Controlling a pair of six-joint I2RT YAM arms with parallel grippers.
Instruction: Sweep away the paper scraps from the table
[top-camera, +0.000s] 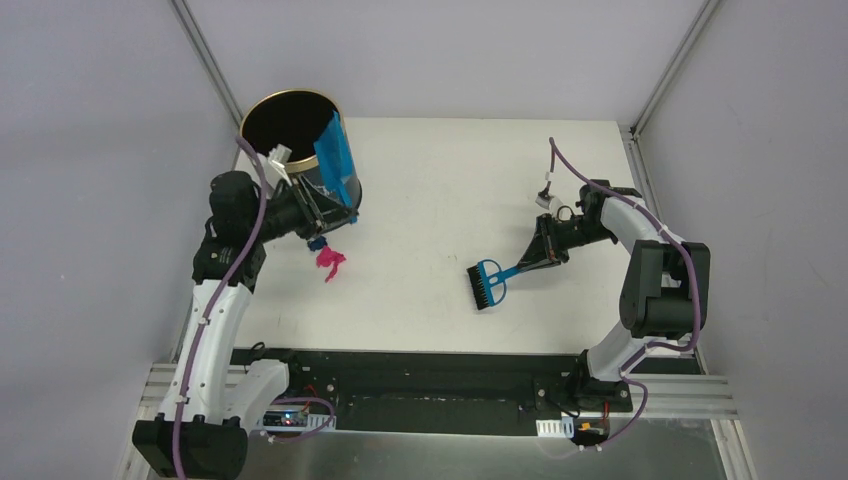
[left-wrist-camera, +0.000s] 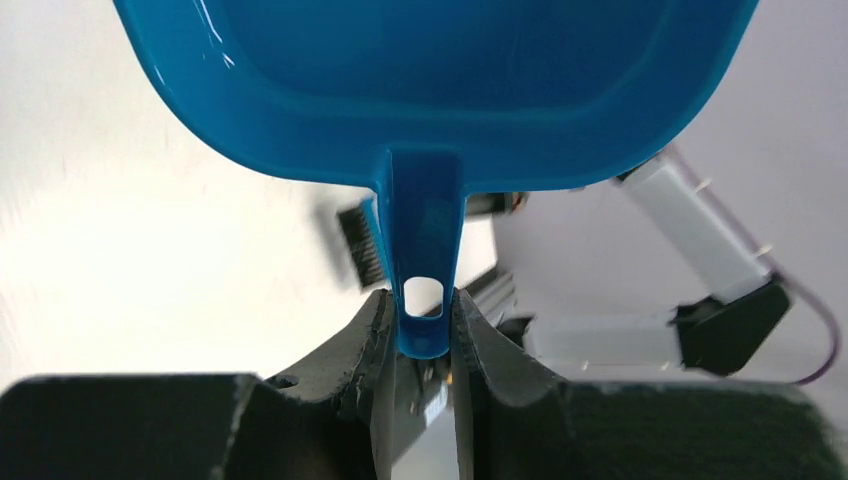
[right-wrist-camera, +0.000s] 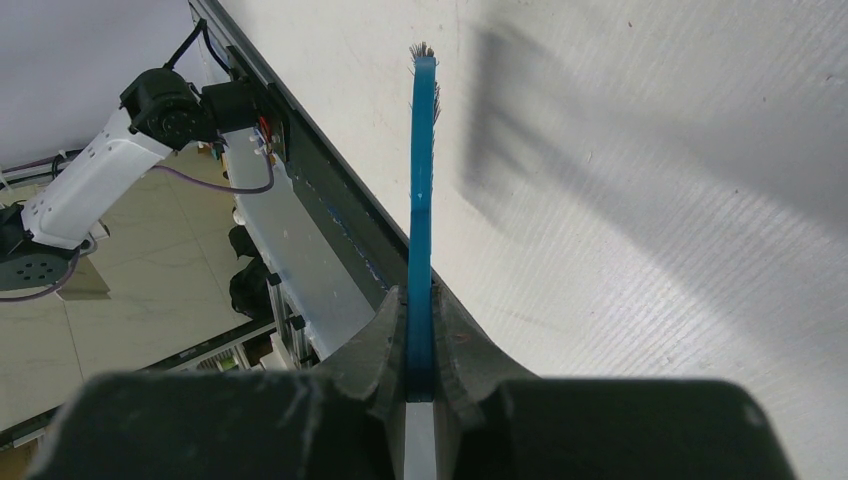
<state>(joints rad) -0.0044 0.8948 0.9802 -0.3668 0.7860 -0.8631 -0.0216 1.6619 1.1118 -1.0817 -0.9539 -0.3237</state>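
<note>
The left gripper (left-wrist-camera: 425, 318) was squeezed shut on the handle of the blue plastic dustpan (left-wrist-camera: 430, 90). It tipped the pan up over the dark round bin with the gold rim (top-camera: 285, 125) at the far left, likely so the bits would slide in. A pink clump of the paper scraps (top-camera: 330, 262) sat outside the bin, on the flat white table (top-camera: 430, 180) just on its near side, so it was not yet thrown away. The right gripper (right-wrist-camera: 420, 305) was clamped tight on the handle of the blue hand brush with black bristles (top-camera: 488, 285), which waited low over the table toward the right, probably ready to sweep.
</note>
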